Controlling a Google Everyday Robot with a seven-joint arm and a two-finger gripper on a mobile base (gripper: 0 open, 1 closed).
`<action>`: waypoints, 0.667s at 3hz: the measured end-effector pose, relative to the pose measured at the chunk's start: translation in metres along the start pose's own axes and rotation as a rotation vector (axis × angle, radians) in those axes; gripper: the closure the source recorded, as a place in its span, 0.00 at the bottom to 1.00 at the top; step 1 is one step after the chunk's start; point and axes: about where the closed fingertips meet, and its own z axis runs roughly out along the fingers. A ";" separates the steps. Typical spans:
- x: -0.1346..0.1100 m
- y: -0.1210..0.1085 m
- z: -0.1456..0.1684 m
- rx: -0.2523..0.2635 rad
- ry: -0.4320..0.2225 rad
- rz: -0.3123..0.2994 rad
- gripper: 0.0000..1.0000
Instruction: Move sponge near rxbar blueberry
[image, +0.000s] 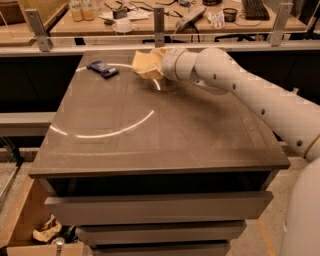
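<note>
The pale yellow sponge (145, 64) is held in my gripper (156, 65) above the far middle of the brown table (150, 130). The gripper is shut on it, at the end of the white arm that reaches in from the right. The rxbar blueberry (102, 69), a small dark blue wrapper, lies flat at the far left of the table, a short way left of the sponge. The orange ball is hidden behind the arm.
A bright curved reflection runs across the table top. Beyond the table's far edge stands a rail with metal posts (159, 20) and a cluttered wooden bench (165, 15). Drawers (160, 207) sit below the table front. A cardboard box (30, 230) stands on the floor at left.
</note>
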 end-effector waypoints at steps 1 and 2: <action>0.010 -0.008 0.032 -0.020 -0.045 0.017 0.81; 0.010 -0.002 0.062 -0.081 -0.075 0.037 0.59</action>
